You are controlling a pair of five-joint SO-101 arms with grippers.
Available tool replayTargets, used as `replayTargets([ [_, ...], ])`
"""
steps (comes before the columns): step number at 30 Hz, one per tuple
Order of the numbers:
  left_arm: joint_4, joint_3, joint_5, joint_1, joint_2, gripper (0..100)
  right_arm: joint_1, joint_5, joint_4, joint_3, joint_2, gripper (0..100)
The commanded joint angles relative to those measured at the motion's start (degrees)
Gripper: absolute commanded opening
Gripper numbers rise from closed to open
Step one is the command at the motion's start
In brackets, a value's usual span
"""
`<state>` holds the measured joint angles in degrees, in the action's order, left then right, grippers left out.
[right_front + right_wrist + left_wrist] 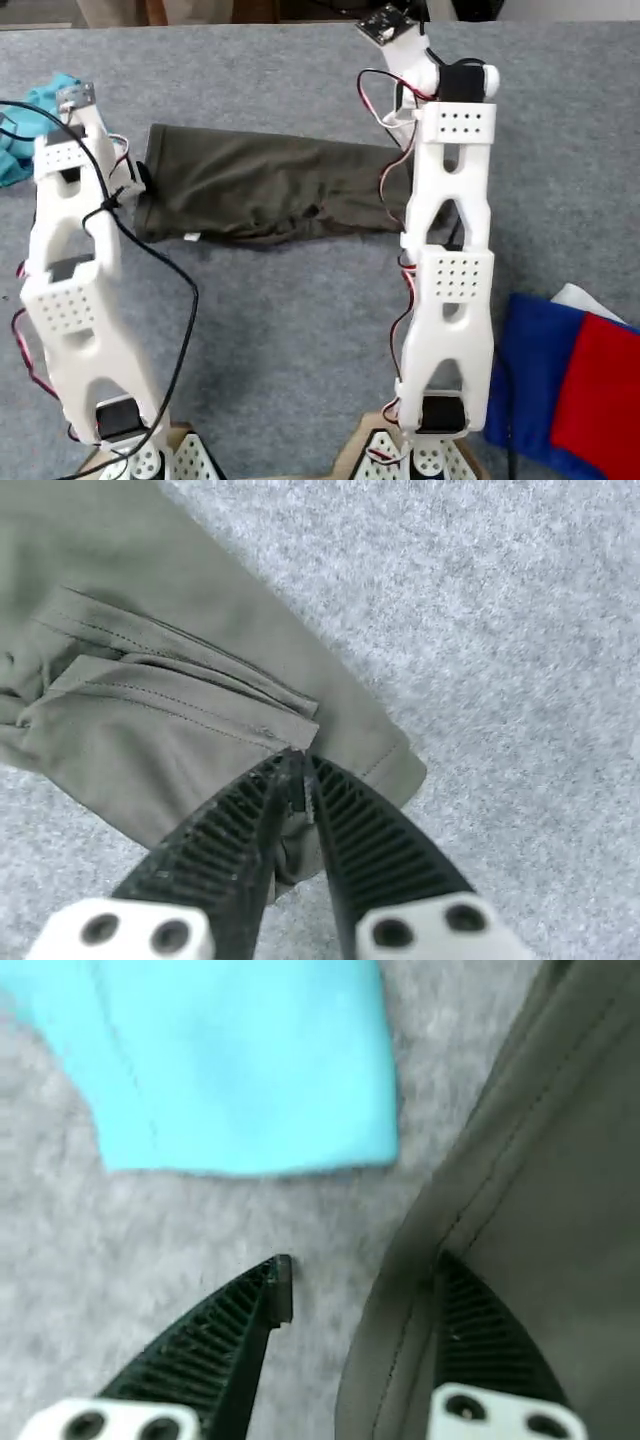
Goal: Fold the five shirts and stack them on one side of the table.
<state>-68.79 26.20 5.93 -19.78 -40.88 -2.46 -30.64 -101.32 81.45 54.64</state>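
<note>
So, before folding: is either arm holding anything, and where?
Right gripper: jaws shut on nothing, above the olive shirt. Left gripper: jaws open, holds nothing.

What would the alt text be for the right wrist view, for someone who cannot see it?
The right gripper, its black ridged fingers closed, hovers empty above a folded olive-green shirt that lies on a grey felt table.
</note>
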Motion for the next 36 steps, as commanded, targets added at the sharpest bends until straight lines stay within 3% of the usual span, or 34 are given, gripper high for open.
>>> replayTargets([
  [1,-5.71,16.26,-0.53,1.23,-5.23,24,0.84,-0.7,-0.53,2.51,-3.03,0.9],
  [6,-14.95,33.05,-0.18,3.34,-11.3,24,0.84,-0.79,-0.44,2.42,-3.03,0.9],
  [12,-21.63,46.15,5.45,4.66,-15.6,23,0.84,-0.79,-0.44,2.42,-2.95,0.9],
  [18,-18.55,47.03,7.38,3.96,-24.22,23,0.84,-0.79,-0.53,2.42,-2.95,0.9],
  [25,-20.84,50.55,7.47,4.04,-27.91,22,0.75,-0.79,-0.35,2.77,-1.71,0.9],
  [33,-22.68,50.11,10.64,6.24,-28.0,1,0.84,-0.7,-0.62,3.47,-1.36,0.7],
  [36,-23.82,50.11,10.46,8.18,-27.56,2,2.07,-0.09,-0.97,5.32,-2.77,0.6],
])
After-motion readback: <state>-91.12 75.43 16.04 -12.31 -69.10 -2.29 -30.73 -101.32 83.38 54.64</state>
